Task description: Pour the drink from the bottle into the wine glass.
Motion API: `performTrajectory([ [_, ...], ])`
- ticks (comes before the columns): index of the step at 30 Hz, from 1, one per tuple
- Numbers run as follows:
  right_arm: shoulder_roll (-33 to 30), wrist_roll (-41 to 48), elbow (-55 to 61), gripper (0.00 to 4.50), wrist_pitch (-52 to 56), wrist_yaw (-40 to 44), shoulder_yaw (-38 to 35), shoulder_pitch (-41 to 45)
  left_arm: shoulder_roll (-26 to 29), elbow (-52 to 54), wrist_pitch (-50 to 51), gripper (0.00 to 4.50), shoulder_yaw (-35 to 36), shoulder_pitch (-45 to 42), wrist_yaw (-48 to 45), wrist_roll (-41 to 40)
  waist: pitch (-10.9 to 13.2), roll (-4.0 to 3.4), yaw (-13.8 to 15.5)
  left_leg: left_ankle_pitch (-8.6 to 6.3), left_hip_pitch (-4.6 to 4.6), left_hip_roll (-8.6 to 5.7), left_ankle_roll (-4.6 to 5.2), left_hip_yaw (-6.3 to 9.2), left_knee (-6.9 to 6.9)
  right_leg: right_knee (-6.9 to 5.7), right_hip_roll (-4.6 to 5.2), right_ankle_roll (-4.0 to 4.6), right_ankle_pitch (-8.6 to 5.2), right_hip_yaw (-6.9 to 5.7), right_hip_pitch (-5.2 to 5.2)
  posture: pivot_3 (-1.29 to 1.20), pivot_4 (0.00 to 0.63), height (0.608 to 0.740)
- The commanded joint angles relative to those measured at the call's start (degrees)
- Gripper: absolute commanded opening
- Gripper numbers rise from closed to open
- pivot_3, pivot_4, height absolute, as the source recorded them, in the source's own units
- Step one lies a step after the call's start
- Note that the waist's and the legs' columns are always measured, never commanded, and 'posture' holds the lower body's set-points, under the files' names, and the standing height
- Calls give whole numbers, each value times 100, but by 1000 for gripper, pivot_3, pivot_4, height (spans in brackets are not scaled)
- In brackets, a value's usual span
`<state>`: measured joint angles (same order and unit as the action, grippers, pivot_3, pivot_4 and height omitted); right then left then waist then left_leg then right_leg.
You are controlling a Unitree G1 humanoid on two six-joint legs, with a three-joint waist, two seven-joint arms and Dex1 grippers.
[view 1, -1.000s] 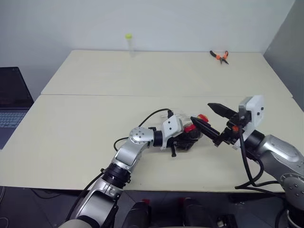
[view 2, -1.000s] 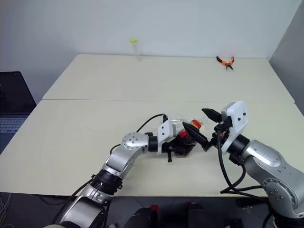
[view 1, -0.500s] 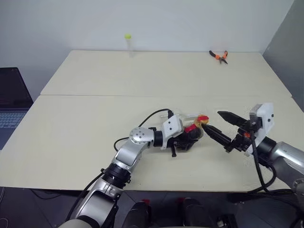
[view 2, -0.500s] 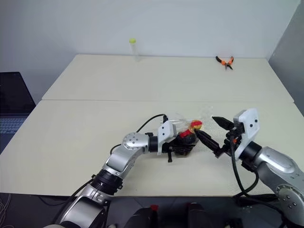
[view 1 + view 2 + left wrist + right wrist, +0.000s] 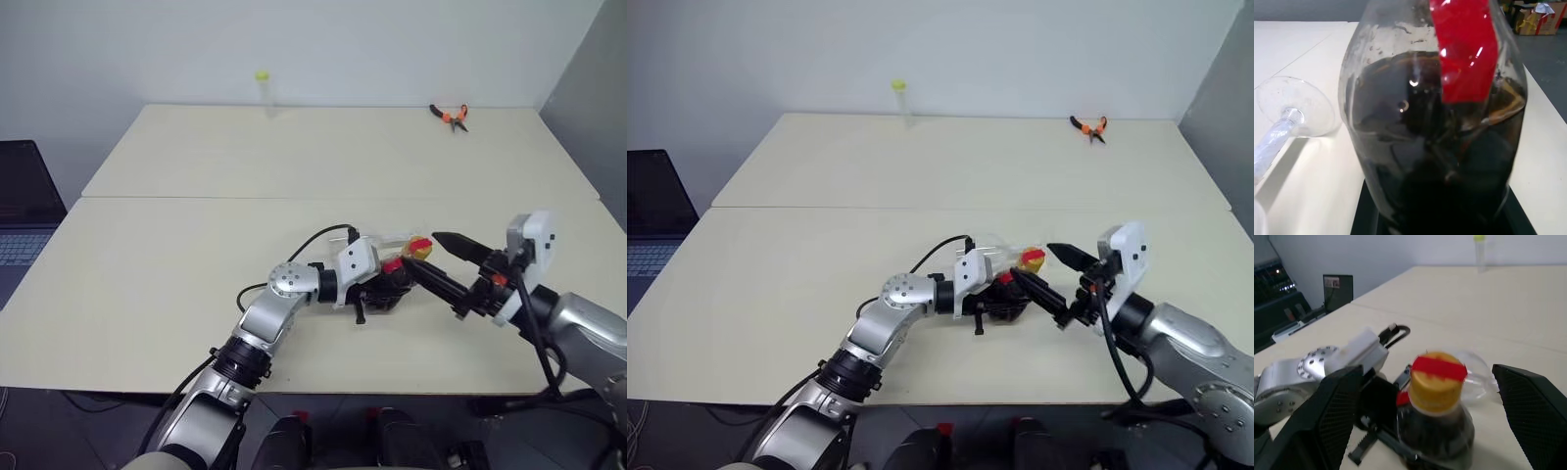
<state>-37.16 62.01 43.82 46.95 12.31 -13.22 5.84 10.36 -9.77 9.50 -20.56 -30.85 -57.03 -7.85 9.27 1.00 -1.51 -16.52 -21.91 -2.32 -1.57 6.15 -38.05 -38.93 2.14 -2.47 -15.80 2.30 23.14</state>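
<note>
The bottle (image 5: 394,278) is small and clear, with the dark drink (image 5: 1430,161) in its rounded body, a red label (image 5: 1464,49) and a yellow cap (image 5: 1436,382). My left gripper (image 5: 377,292) is shut on the body, low over the table's near middle. My right gripper (image 5: 422,252) is open and level, reaching in from the right. One of its black fingers (image 5: 1327,411) stands on each side of the cap, apart from it. Close behind the bottle, the clear wine glass (image 5: 1295,105) appears to lie on its side on the table.
Orange-handled pliers (image 5: 452,116) lie at the table's far right. A thin clear tube with a yellow-green top (image 5: 265,88) stands at the far edge. A laptop (image 5: 24,211) sits off the left side. A seam (image 5: 245,197) runs across the tabletop.
My right gripper drew away to the right, then came back so that its open fingers flank the cap. The left gripper and the bottle stayed put.
</note>
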Motion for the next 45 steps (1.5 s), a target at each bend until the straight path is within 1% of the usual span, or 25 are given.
performTrajectory([
  [1, 131, -159, -32, 4500, -167, -168, 74, 156, -46, 112, -152, 746, 29, -131, -24, -58, 0, 0, 2, 0, -1, 0, 0, 0, 0, 1, 0, 0, 0, -1, 0, 0, 150, 740],
  [3, 177, -191, -64, 4500, -195, -168, 101, 184, -52, 104, -154, 746, 29, -136, -18, -55, 0, 0, 3, 0, -2, -1, 0, 0, 0, 2, 2, 0, 0, 0, 0, 0, 150, 740],
  [6, 198, -242, -85, 3927, -209, -89, 104, 150, -54, 101, -160, 746, 31, -134, -11, -53, 0, 0, 3, 0, -2, -2, 0, -1, -1, 2, 3, 0, 0, 0, 0, 0, 150, 740],
  [9, 225, -266, -93, 2900, -247, -31, 78, 81, -51, 103, -162, 746, 32, -130, -10, -52, 0, 0, 2, 0, -1, -1, 0, 0, 0, 2, 2, 0, 0, 0, 0, 0, 150, 740],
  [13, 247, -258, -51, 1387, -335, 40, 23, -121, -55, 99, -169, 746, 29, -127, -12, -52, 0, 0, 2, 0, -1, -1, 1, 0, 0, 2, 2, 0, 0, 0, 0, 0, 150, 740],
  [14, 263, -239, -43, 1206, -358, 41, 5, -164, -60, 95, -171, 745, 29, -127, -11, -51, 0, 0, 2, 0, -1, -1, 0, -1, -1, 2, 2, 0, 0, 0, 0, 0, 150, 740],
  [18, 380, -7, -12, 1208, -454, -50, -85, -278, -69, 91, -178, 745, 26, -127, -14, -62, 0, 0, 2, 0, -1, -1, 1, 0, 0, 2, 2, 0, 0, 0, 0, 0, 150, 740],
  [24, 749, 575, -33, 1208, -673, -424, -338, -326, -114, 96, -191, 740, 50, -111, -24, -114, 0, -1, 2, 0, -1, 0, 0, 1, 0, 1, 2, 0, 0, 0, 0, 0, 150, 740],
  [31, 684, 979, -8, 1207, -753, -613, -540, -351, -150, 132, -195, 739, 60, -81, -15, -154, 0, -1, 1, 0, 0, -1, 1, -1, 0, 1, 1, 0, 0, 1, 0, 0, 150, 740],
  [32, 573, 790, 13, 1207, -755, -578, -555, -358, -151, 135, -198, 739, 62, -78, -13, -157, 0, -1, 1, 0, -1, -1, 1, 0, 0, 1, 1, 0, 0, 1, 0, 0, 150, 740],
  [34, -52, -469, 163, 1206, -888, -301, -343, -403, -143, 136, -201, 739, 68, -75, -13, -155, -1, -2, 1, 0, -1, -1, 1, -2, 0, 1, 1, 0, 0, 2, 0, 0, 150, 740],
  [36, -434, -1253, 254, 1206, -1068, -108, -171, -453, -128, 152, -195, 739, 71, -63, -17, -156, 0, -2, 2, 0, -1, -4, 1, -4, 0, 2, 2, -3, -1, 1, 0, 0, 150, 740],
  [37, -534, -1458, 279, 1206, -1159, -41, -161, -469, -122, 161, -191, 739, 70, -56, -15, -156, -1, -2, 2, 0, -1, -3, 1, -3, 0, 2, 0, -3, -2, 0, 0, 0, 150, 740],
  [40, -703, -1661, 258, 1206, -1200, 268, -296, -713, -124, 175, -191, 739, 65, -50, -13, -157, 0, -1, 2, 0, 0, 0, 0, -2, 1, 2, -2, -3, -2, 0, 0, 0, 150, 740],
  [43, -838, -2101, -219, 1206, -1286, 747, -612, -1570, -152, 164, -194, 739, 62, -59, -20, -172, 0, 2, 39, 0, -2, -2, 0, -3, -1, 4, 1, -3, -2, 1, -3, 0, 150, 740],
  [45, -784, -2285, -400, 1206, -1387, 901, -655, -1835, -155, 172, -201, 739, 56, -57, -38, -188, 1, 3, 67, 0, -1, -4, 0, -5, -4, 6, 2, -4, -2, 1, -7, 0, 150, 740],
])
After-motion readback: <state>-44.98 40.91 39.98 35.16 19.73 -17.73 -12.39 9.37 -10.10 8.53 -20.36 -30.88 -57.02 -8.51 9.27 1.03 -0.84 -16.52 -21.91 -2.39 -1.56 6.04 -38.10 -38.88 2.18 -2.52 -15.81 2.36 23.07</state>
